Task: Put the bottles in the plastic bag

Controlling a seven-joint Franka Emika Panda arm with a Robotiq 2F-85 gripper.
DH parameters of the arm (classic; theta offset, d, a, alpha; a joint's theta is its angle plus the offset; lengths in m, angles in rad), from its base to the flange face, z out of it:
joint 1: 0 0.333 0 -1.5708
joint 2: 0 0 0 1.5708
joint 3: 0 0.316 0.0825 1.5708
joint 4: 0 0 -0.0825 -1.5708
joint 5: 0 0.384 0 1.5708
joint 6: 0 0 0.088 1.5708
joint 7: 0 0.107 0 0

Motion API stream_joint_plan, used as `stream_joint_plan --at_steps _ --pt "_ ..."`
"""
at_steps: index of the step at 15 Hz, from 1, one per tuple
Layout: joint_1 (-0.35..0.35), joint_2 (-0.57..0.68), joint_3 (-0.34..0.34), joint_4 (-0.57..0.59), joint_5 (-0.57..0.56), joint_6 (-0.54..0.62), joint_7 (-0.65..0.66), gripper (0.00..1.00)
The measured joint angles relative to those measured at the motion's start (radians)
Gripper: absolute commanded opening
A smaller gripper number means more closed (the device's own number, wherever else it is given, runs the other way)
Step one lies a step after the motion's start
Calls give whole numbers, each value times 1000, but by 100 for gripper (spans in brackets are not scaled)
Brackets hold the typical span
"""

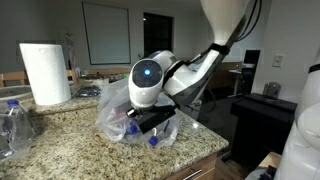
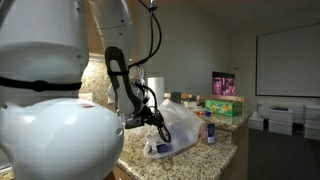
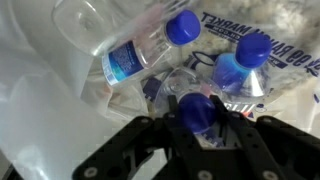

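Countertop (image 1: 60,150) of speckled granite runs across an exterior view. The plastic bag (image 1: 112,105) slumps in the middle of it, and the gripper (image 1: 150,122) sits low against the bag's front. A paper towel roll (image 1: 45,72) stands upright at the back. A loose bottle (image 1: 14,125) lies near the edge of the frame, well apart from the bag.

In an exterior view from behind the robot's white base, the bag (image 2: 180,135) lies crumpled on the counter with the gripper (image 2: 150,118) at its near end. From here I cannot tell how the jaws stand.

The wrist view settles it. The gripper (image 3: 197,122) is clamped on the blue-capped bottle (image 3: 197,106), which is right over the bag's film (image 3: 40,110). Two more bottles rest just beyond it, among the folds by the blue lettering: the labelled bottle (image 3: 135,60) lies tilted, and the other bottle (image 3: 245,62) lies beside it.
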Motion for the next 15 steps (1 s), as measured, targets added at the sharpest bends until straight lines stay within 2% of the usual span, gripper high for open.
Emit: stream_joint_plan --at_steps 3,6,9,11,15 --pt "66 83 -64 36 -34 -82 87 79" --pt "100 141 -101 79 -27 -116 119 97" --pt "106 153 -119 122 41 -116 114 100" --pt "106 148 -126 146 150 -113 64 100" --pt "92 132 -142 161 496 -54 -198 100"
